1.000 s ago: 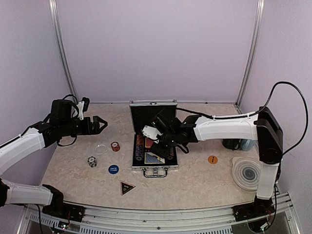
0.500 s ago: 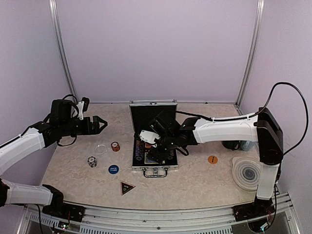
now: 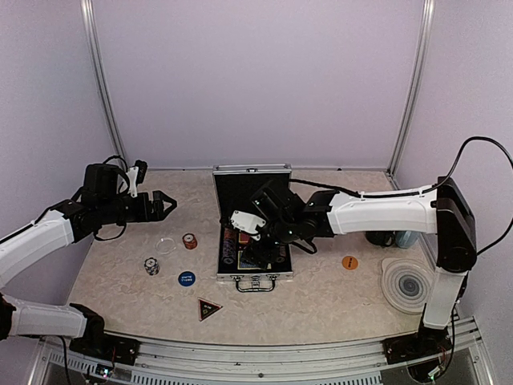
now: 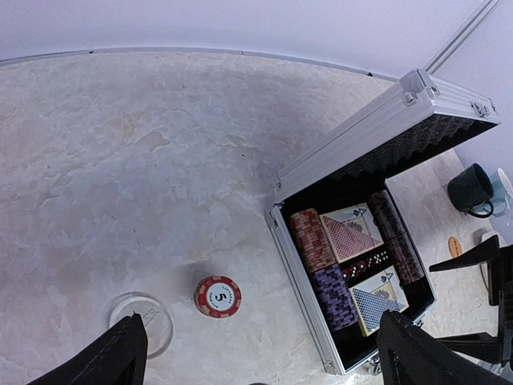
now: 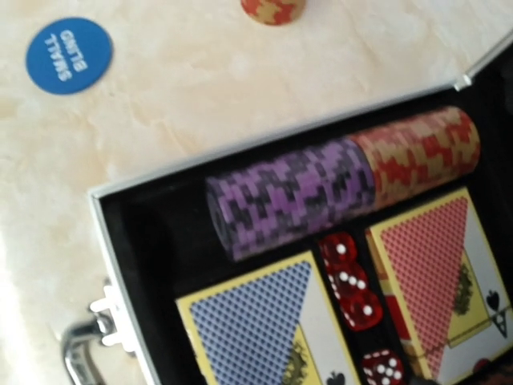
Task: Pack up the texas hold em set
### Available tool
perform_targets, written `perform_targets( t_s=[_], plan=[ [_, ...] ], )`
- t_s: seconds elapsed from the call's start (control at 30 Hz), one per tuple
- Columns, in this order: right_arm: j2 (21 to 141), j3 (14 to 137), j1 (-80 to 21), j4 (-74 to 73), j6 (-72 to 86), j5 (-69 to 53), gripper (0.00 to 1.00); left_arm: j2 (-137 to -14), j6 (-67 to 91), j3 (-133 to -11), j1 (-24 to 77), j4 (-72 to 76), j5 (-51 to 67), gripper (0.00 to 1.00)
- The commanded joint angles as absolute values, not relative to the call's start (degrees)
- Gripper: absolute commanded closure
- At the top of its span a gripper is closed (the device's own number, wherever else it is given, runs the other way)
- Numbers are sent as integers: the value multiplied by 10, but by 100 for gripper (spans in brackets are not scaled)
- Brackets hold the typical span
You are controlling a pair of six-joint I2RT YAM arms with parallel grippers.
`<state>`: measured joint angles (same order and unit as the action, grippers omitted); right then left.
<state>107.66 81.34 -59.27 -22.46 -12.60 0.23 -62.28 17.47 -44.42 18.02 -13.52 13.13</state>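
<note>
Silver aluminium case [image 3: 255, 277] lies open with chip rows [image 5: 337, 180], decks [image 5: 425, 265] and dice [image 5: 353, 293] inside, right gripper [image 3: 258, 249] low over it, its grip impossible to read, left gripper [image 3: 164, 204] spread wide and empty well left of the case, and a clumsy lift could clip the rim and scatter chips.

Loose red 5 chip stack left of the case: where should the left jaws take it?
Likely best: grip the red chip stack across its round striped edge, straight down from above. It sits flat, face up, nothing touching its rim.
</note>
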Motion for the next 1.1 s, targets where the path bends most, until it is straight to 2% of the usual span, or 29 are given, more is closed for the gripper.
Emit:
perform_targets(
  t_s=[0.0, 0.37, 1.07],
  plan=[
    [1058, 804, -601, -211, -132, -31, 18, -624, 172, -450, 175, -127, 138, 1],
    [1058, 809, -605, -206, -151, -40, 19, -625, 172, -450, 173, -127, 137, 1],
    [1057, 834, -613, -213, -169, -134, 26, -624, 173, -450, 166, -126, 141, 1]
  ],
)
